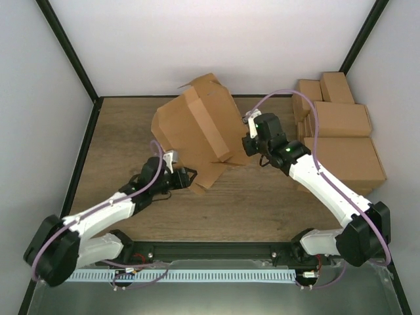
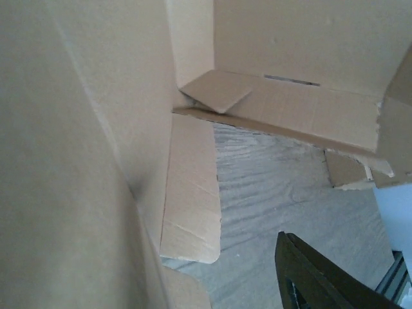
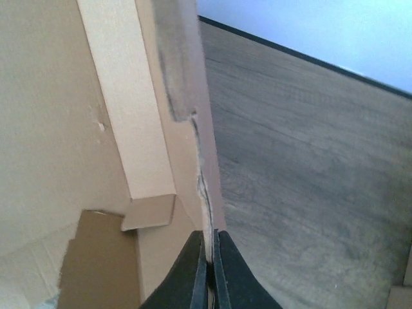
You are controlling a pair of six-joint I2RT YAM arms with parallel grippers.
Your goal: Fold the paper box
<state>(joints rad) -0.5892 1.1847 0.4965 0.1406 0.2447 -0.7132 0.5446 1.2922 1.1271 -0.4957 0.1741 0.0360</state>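
Observation:
The paper box [image 1: 197,128] is a brown die-cut mailer, partly folded and tilted up on its edge at the middle back of the table. My right gripper [image 1: 248,141] is at its right side. In the right wrist view the gripper [image 3: 209,235] is shut on the thin edge of a box wall [image 3: 183,96]. My left gripper [image 1: 187,176] is at the box's lower left, beside a flap lying on the table [image 1: 205,178]. In the left wrist view one dark finger [image 2: 322,283] shows far right. The other is hidden behind the box panel [image 2: 96,129], so the jaws stand apart.
Several smaller finished brown cartons [image 1: 341,138] are stacked at the right side of the wooden table [image 1: 118,138], close to my right arm. Black frame posts [image 1: 72,59] and white walls bound the back and sides.

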